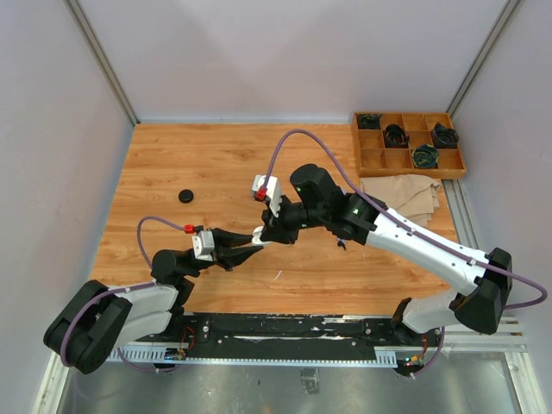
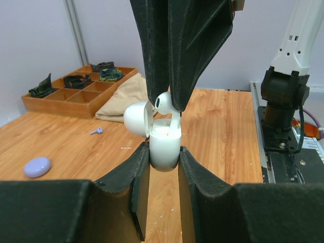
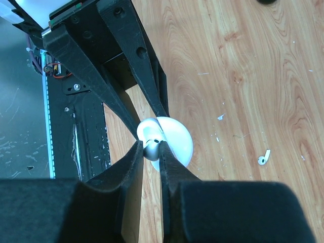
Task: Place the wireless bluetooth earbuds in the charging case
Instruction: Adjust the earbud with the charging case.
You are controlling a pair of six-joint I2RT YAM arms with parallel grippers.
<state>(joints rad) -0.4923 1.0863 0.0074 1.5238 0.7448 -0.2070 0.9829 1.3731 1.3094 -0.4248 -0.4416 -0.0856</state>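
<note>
A white charging case (image 2: 164,152) with its lid (image 2: 136,118) swung open is clamped between the fingers of my left gripper (image 2: 164,150), well above the table. My right gripper (image 3: 152,150) comes down from above and is shut on a white earbud (image 2: 164,103), its stem pointing into the case's open top (image 3: 177,142). In the top view both grippers meet near the table's middle, the left gripper (image 1: 252,245) and the right gripper (image 1: 266,234) tip to tip. A second white earbud (image 3: 262,157) lies loose on the wood. A lilac earbud (image 2: 96,130) lies further off.
A lilac case (image 2: 37,166) sits shut on the table and a black round case (image 1: 185,196) lies to the left. A wooden compartment tray (image 1: 407,164) with dark items stands at the back right, a beige cloth (image 1: 405,194) in front of it.
</note>
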